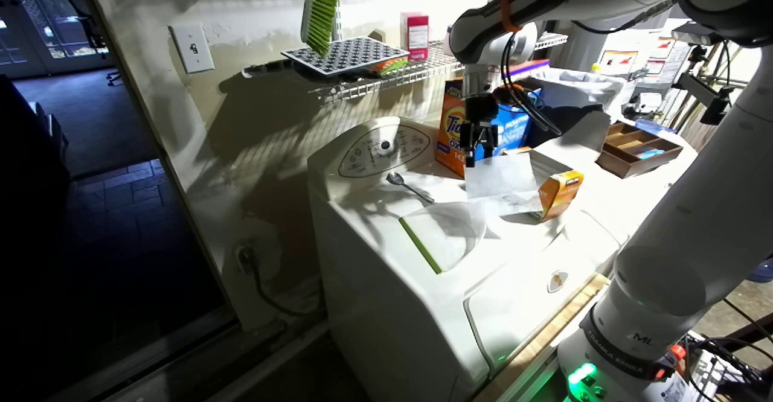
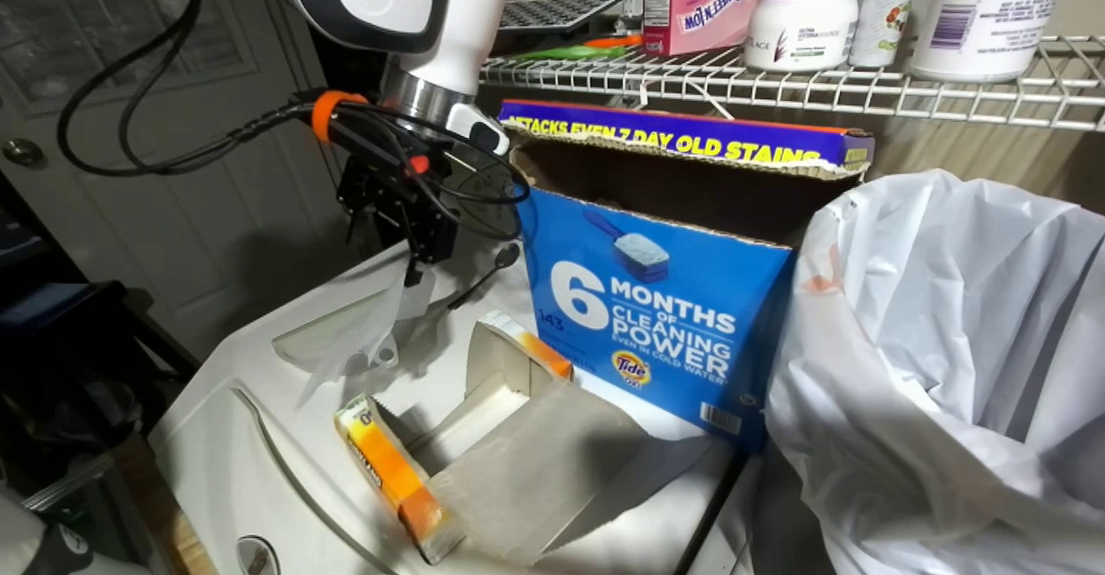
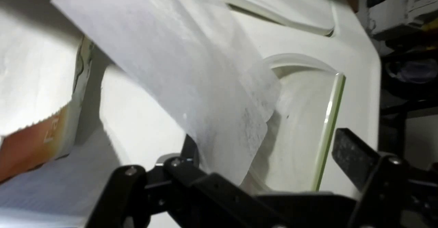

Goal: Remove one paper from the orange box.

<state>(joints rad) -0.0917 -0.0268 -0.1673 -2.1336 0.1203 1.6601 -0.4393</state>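
My gripper [image 1: 480, 156] is above the white machine top, beside the orange side of the upright orange box [image 1: 452, 130]. Its blue panel and open top face an exterior view [image 2: 656, 316]. In the wrist view the fingers [image 3: 272, 146] stand wide apart. The paper [image 3: 191, 67], thin and pale, hangs from the left finger there and touches only that finger. It has a fold or second layer; I cannot tell which. The paper also hangs limp below one fingertip in both exterior views [image 1: 504, 181] [image 2: 401, 320]. The upright box is out of the wrist view.
A low, torn-open orange-yellow carton [image 2: 388, 467] lies close to the paper. A translucent dustpan with a green edge [image 1: 420, 246] and a spoon [image 1: 410, 188] lie on the machine top. A wire shelf [image 2: 777, 87], white bin liner [image 2: 932, 385] and brown tray [image 1: 640, 151] stand around.
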